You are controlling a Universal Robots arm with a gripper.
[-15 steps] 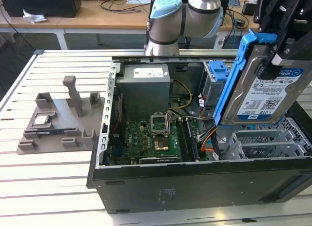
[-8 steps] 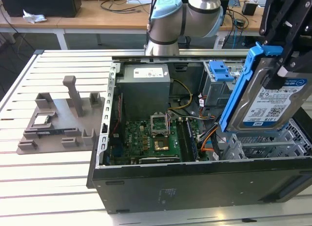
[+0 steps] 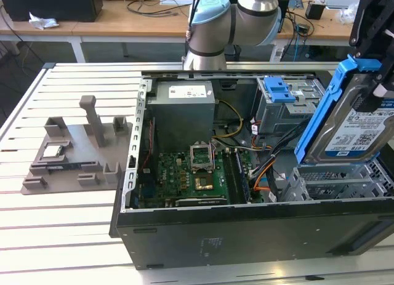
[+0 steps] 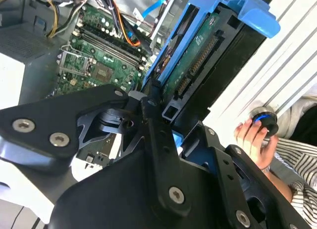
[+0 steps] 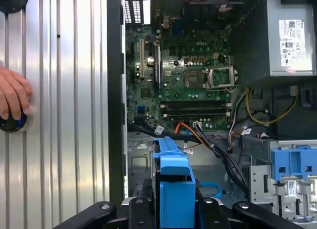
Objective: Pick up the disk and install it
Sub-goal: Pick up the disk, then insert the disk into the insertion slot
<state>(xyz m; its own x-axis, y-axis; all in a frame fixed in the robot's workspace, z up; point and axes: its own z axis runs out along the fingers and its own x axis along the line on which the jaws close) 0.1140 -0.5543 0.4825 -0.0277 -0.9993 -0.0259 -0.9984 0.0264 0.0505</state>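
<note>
The disk (image 3: pixel 356 130), a silver hard drive with a white and blue label and blue side rails, hangs tilted on edge at the exterior view's right. It is above the metal drive bay (image 3: pixel 335 188) of the open computer case (image 3: pixel 246 232). My gripper (image 3: pixel 377 82) comes down from above and is shut on the disk's upper end. In the second wrist view my black fingers (image 4: pixel 159 135) clamp the disk (image 4: pixel 195 58), whose green circuit side shows. In the first wrist view the disk's blue rail (image 5: pixel 173 175) sticks out between my fingers (image 5: pixel 141 209), over the case's interior.
Inside the case are the motherboard (image 3: pixel 191 174), a grey power supply (image 3: pixel 183 112), loose cables (image 3: pixel 261 168) and a second drive cage with a blue latch (image 3: pixel 277 91). A grey fixture (image 3: pixel 74 152) stands on the slatted table at the exterior view's left. A person's hand (image 5: pixel 12 98) rests on a knob beside the case.
</note>
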